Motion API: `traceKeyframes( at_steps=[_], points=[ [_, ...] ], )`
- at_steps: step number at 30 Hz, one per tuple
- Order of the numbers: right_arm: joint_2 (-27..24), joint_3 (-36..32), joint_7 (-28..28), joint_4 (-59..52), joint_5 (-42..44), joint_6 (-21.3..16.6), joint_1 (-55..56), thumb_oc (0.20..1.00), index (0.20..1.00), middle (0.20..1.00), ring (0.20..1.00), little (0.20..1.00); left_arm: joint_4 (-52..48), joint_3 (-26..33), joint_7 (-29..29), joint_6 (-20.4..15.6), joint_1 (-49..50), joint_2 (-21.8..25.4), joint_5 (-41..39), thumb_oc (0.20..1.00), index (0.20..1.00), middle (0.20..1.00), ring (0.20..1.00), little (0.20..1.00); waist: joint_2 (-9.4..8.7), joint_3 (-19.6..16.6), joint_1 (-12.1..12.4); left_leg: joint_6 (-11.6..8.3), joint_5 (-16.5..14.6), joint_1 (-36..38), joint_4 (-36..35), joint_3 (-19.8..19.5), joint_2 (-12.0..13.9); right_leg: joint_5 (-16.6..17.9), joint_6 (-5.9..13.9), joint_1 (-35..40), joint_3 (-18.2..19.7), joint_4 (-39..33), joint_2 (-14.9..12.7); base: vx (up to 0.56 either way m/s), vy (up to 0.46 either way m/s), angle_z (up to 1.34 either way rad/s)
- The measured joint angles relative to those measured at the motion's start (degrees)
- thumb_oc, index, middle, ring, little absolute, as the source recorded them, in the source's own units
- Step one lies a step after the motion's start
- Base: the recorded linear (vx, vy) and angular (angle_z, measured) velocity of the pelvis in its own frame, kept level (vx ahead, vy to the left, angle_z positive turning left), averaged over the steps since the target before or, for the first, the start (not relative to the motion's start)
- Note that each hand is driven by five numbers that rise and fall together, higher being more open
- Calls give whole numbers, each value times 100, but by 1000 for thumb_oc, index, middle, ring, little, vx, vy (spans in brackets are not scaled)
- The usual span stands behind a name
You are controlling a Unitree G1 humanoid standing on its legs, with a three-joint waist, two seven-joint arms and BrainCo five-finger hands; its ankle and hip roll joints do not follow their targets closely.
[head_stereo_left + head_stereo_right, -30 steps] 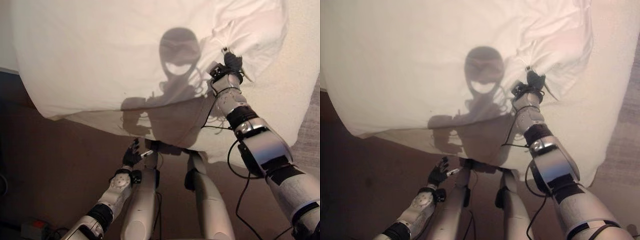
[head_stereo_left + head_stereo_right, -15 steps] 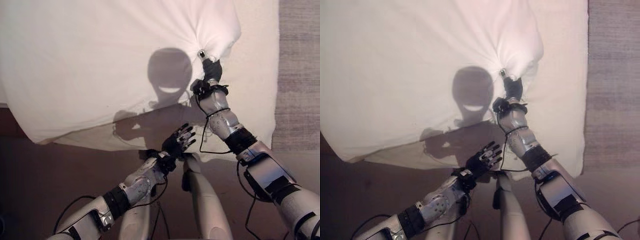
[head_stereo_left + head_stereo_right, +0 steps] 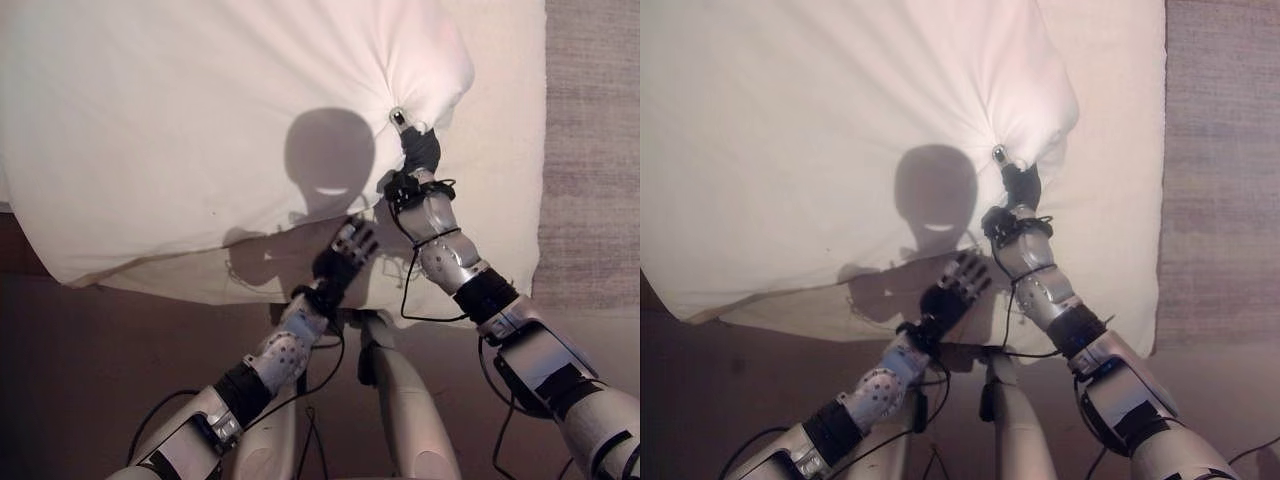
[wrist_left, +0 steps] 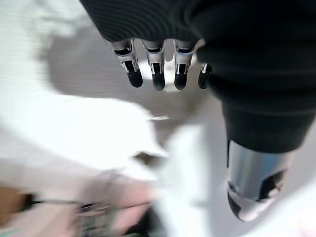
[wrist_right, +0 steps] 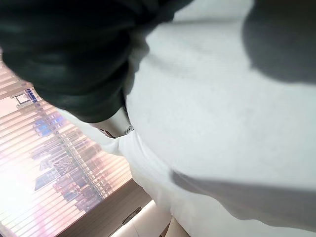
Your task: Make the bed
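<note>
Fingers, right hand (image 3: pixel 420 150): were buried in a gathered bunch of white cloth, with creases fanning out from the grip; how they closed could not be told, as the cloth hid them.
Fingers, left hand (image 3: pixel 345 250): were spread and straight, holding nothing, hovering over the near edge of the bed; in the left wrist view the fingers (image 4: pixel 158 69) hung extended above white cloth.
Duvet (image 3: pixel 180 120): one, white, lay across the bed and was puffed up into a mound where the right hand met it.
Sheet (image 3: pixel 500 200): one, white, lay flat beneath the duvet and showed along the bed's right side and near edge.
Bed (image 3: pixel 1145 250): one, its near edge facing the robot, its right edge beside the carpet.
Containers: none could be made out.
Floor: brown and dark (image 3: pixel 90 370) in front of the bed; a grey woven carpet (image 3: pixel 595 150) ran along the bed's right side.
Room: the right wrist view showed a window with slatted blinds (image 5: pixel 54 173), bright behind them.
</note>
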Motion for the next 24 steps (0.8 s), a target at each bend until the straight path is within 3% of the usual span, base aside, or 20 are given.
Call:
traceKeyframes(
  at_steps=[5, 12, 24],
  points=[
    [23, -135, 2, -68, -6, 0, 255, 200, 200, 200, 200, 200, -8, 388, 143, -205, 118, -330, -5, 1000, 1000, 1000, 1000, 1000, -1, 0, 128, 2, -52, 32, 68, -44, 11, -65, -44, 0, -1, 155, 3, -4, -24, 3],
    [237, -378, -24, -129, -49, 0, 509, 200, 200, 200, 200, 200, -6, 995, 346, -583, 72, -794, -71, 1000, 1000, 1000, 1000, 1000, -14, 1, 121, -36, -80, 39, 112, -216, 27, -301, -68, -4, -155, 394, -15, -1, -41, 11],
    [546, -578, -64, -230, -66, -4, 836, 200, 200, 200, 200, 200, 63, 1514, 822, -800, 18, -966, 3, 1000, 1000, 1000, 1000, 1000, -19, -1, 118, -27, -245, 29, 312, -216, 40, -476, -91, -42, -152, 648, -19, -1, -4, 1]
  ],
)
